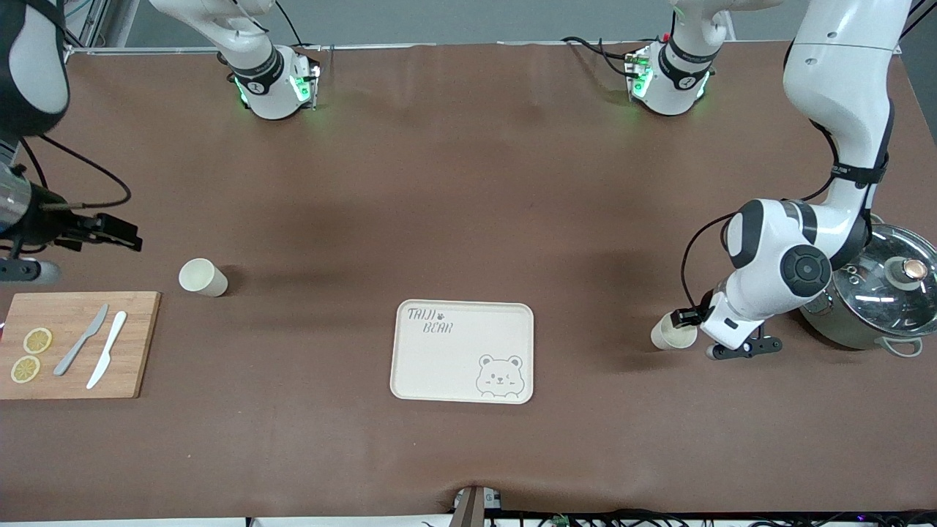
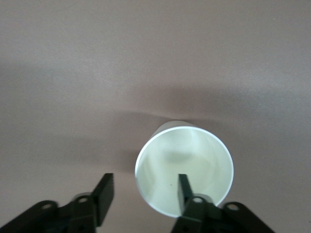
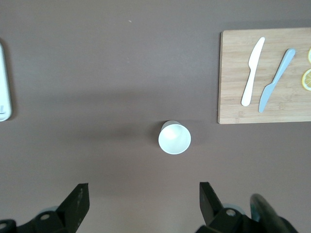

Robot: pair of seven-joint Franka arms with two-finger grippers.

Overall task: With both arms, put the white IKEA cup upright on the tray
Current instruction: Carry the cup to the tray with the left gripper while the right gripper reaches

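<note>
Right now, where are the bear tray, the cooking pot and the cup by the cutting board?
Tray (image 1: 454,359): front view, on its bare middle.
Pot (image 1: 889,293): front view, on its glass lid.
Cup (image 1: 203,277): front view, on its side wall.

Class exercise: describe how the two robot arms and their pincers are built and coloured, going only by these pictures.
Both arms are glossy white rounded segments with black joint sections. Their round bases carry black bands and glowing green lights. Thin black cables run along each arm. The left pincer and the right pincer are small, matte black, with two flat fingers on bracket-like mounts with round holes.
</note>
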